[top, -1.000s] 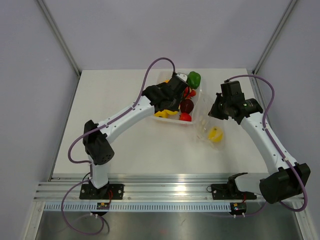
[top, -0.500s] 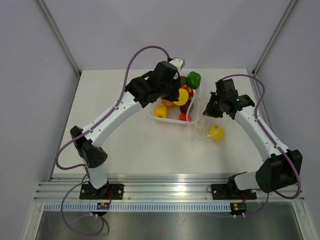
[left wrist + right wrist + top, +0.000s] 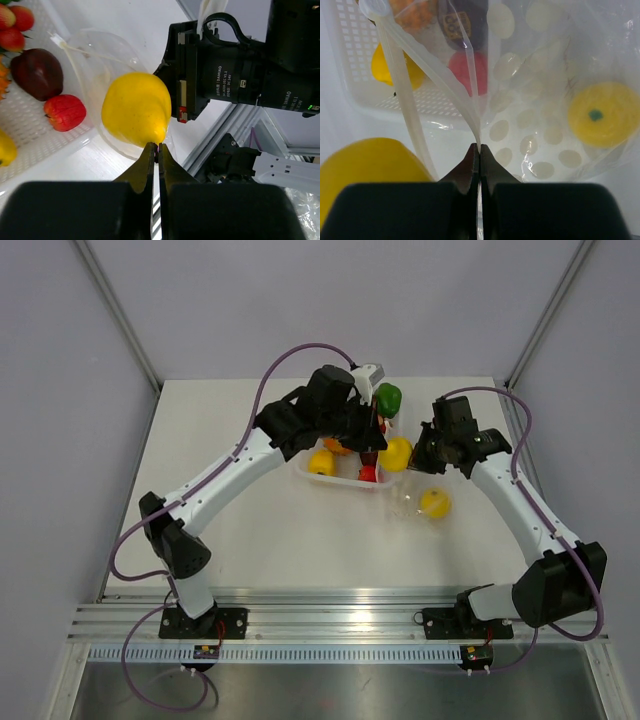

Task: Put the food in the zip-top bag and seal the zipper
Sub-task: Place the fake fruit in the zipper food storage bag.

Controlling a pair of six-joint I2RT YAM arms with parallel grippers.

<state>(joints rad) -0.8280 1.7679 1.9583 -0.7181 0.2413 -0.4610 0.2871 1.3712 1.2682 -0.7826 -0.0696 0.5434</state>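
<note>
Change: left hand (image 3: pixel 156 150), over the tray half a second ago, now at the bag mouth. Jaws nearly closed, pinching the tip of a glossy yellow pear-shaped fruit (image 3: pixel 136 107).
Right hand (image 3: pixel 478 149): jaws closed on the crinkly clear zip-top bag (image 3: pixel 540 75) beside its zipper (image 3: pixel 402 95), mouth held open.
Bag contents: one round yellow fruit (image 3: pixel 601 114).
Perforated white tray (image 3: pixel 350 60) on tabletop (image 3: pixel 250 530): red strawberry (image 3: pixel 65 112), dark purple fruit (image 3: pixel 37 73), yellow, orange and green pieces.

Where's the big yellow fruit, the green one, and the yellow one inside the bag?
big yellow fruit (image 3: pixel 136 107): left wrist view, middle of its side.
green fruit (image 3: pixel 388 397): top external view, its top.
yellow fruit in the bag (image 3: pixel 611 107): right wrist view, skin beside its dark dot.
</note>
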